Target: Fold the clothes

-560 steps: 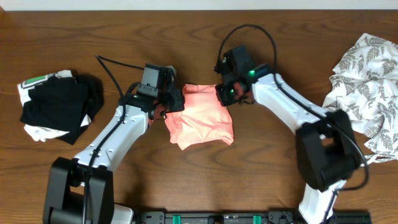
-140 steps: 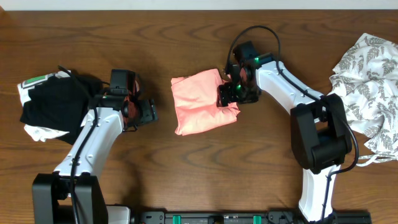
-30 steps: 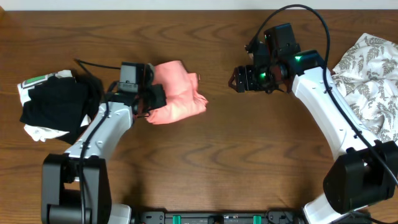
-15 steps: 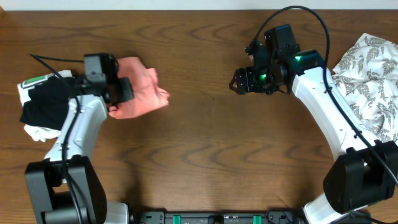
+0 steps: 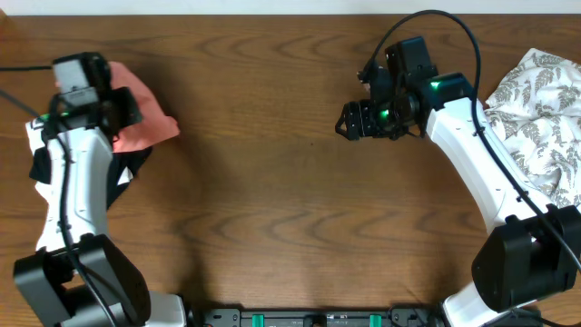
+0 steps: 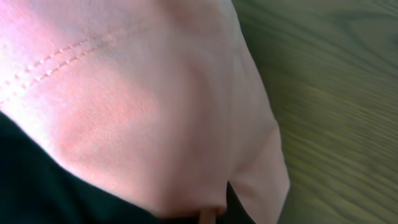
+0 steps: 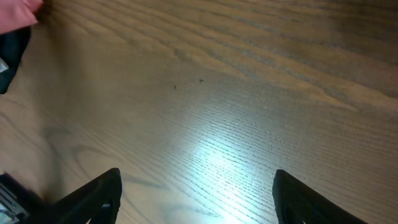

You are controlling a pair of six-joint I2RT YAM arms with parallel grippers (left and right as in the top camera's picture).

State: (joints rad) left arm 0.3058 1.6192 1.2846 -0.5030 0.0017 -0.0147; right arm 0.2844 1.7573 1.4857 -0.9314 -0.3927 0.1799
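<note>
left tool [image 5: 116, 111] clenched on the salmon-pink t-shirt [image 5: 145, 118] at the far left end of the surface [image 5: 272, 182]. the shirt is bunched at the tool, its free edge spilling to the right. it sits over the top of the black-and-white bundle [image 5: 38, 162], and i can't tell whether the two touch. the left wrist view is almost all pink fabric with a stitched seam, wood grain on the right.

right tool [image 5: 346, 120] released, jaws spread wide with nothing between them. it hangs over bare wood right of centre, well apart from the shirt. right wrist view: both fingers [image 7: 99, 193] at the bottom edge, only wood between them.

white grey-leaf-print garment [image 5: 545, 109] lies crumpled at the far right edge, beside the right arm, with neither tool on it.
</note>
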